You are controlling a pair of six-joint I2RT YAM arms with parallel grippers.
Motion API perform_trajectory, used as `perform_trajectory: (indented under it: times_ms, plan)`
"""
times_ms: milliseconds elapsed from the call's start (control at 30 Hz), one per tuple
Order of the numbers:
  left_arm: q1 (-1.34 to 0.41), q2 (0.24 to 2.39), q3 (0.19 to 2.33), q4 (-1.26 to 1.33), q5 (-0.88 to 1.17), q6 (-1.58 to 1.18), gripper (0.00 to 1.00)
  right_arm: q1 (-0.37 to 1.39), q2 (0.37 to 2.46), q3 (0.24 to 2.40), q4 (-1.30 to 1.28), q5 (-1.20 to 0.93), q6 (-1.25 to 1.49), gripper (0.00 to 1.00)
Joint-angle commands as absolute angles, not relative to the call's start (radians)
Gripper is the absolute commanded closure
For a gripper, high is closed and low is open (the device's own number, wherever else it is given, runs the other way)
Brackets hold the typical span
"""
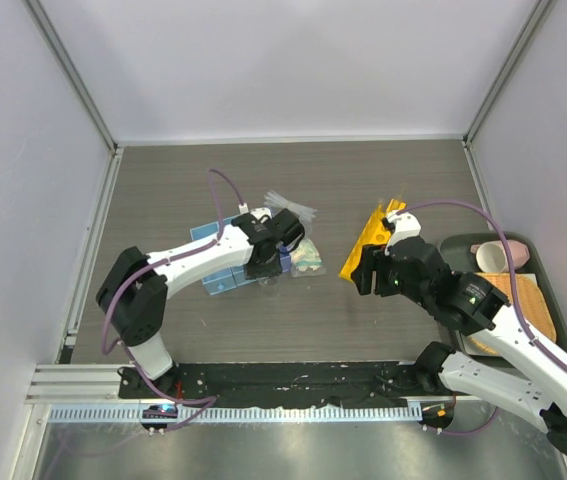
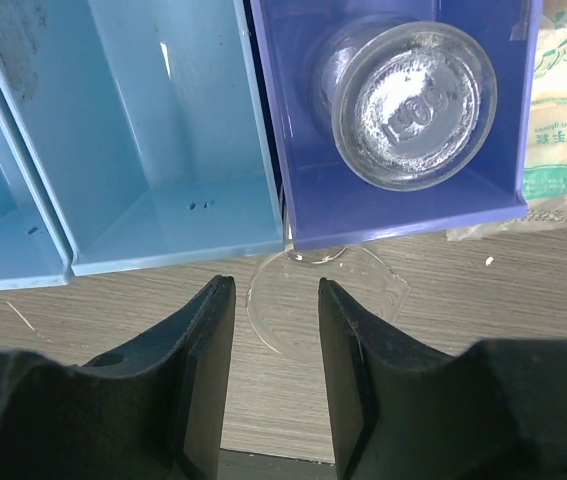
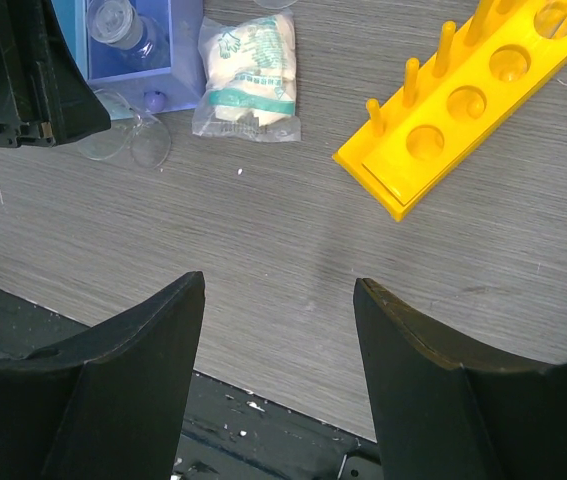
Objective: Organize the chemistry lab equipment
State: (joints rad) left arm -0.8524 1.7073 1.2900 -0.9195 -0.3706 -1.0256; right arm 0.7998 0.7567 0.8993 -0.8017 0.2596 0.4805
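Observation:
My left gripper is open and empty, low over the table in front of a dark blue bin. A small clear beaker lies in that bin. A clear glass vessel lies on the table just beyond the fingertips. The packet with green-beige contents lies right of the bin. My right gripper is open and empty above bare table, near the lower end of the long yellow rack. Clear thin tubes and droppers lie behind the left gripper.
Light blue bins stand left of the dark blue one. A dark tray at the right holds a pink cup and an orange woven mat. A black rail runs along the near table edge.

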Motion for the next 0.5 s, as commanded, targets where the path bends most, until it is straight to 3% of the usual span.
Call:
perform_trajectory:
  times_ms: [0,133,400,467]
  plan:
    - [-0.853,1.713,1.29,-0.887,-0.416,-1.058,0.59,0.807,0.749,0.91,-0.795,0.256,0.477,0.33]
    - [-0.854,1.712,1.269,-0.881,-0.416,-1.055,0.69,0.807,0.756,0.908,-0.795,0.256,0.479,0.33]
    - [-0.853,1.698,1.212,-0.871,-0.425,-1.039,0.75,0.805,0.765,0.908,-0.798,0.256,0.485,0.33]
    - [-0.853,1.695,1.198,-0.858,-0.413,-1.035,0.84,0.805,0.77,0.91,-0.799,0.253,0.488,0.33]
